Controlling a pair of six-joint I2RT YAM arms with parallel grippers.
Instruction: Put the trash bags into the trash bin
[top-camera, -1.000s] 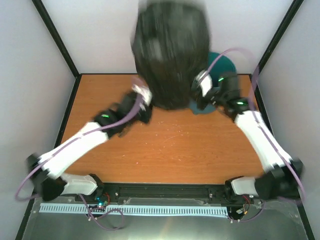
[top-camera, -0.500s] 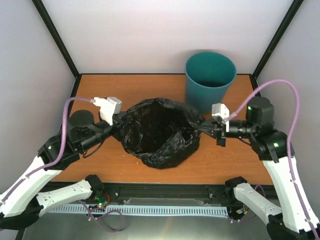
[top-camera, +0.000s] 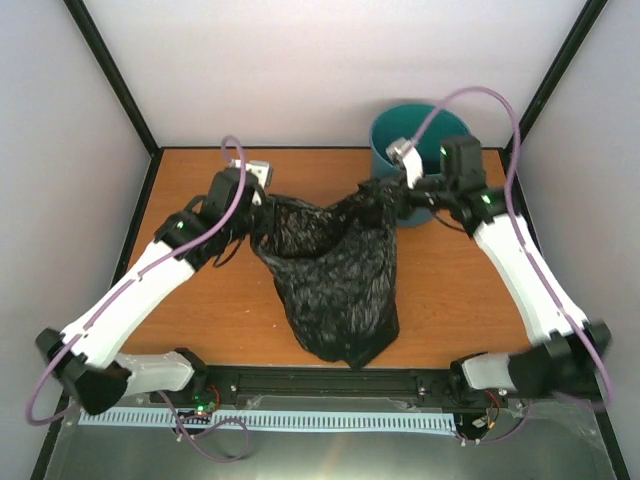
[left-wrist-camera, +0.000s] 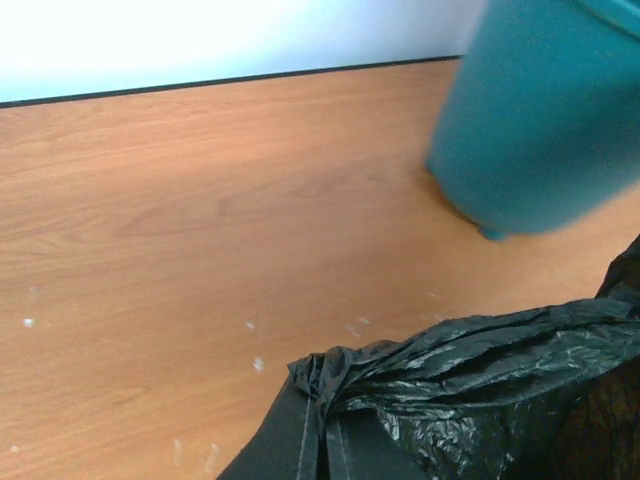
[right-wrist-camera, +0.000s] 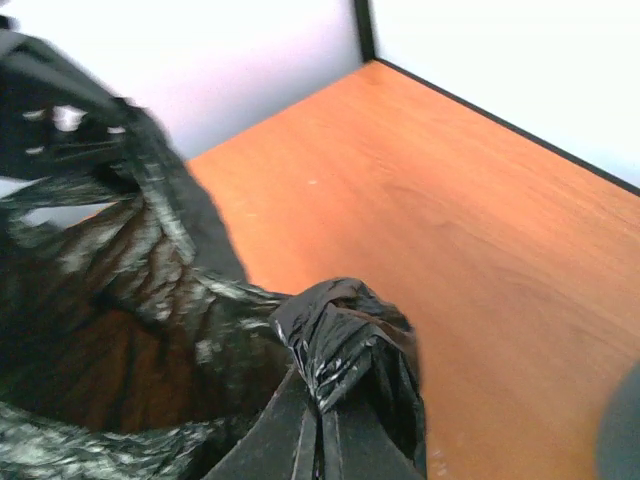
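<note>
Holding bag (top-camera: 335, 270) spread between left end effector (left-wrist-camera: 322, 425) and right end effector (right-wrist-camera: 315, 425), each clamped on a bunched rim fold, body sagging over counter (top-camera: 440, 300) just beside bin (left-wrist-camera: 530, 120); advising lifting higher, clearing bin rim with the sagging bottom, then lowering both ends together.

Probably lab test booth: white walls (top-camera: 330, 70), black frame (top-camera: 112, 75), wooden tabletop (top-camera: 450, 300).

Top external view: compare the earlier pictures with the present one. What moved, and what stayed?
Since half a second ago, the left gripper and right gripper carried the trash bag toward the far side. The right one now sits by the trash bin, and the bag trails toward the near edge. Both stay shut on the bag's rim; the bin has not moved.
</note>
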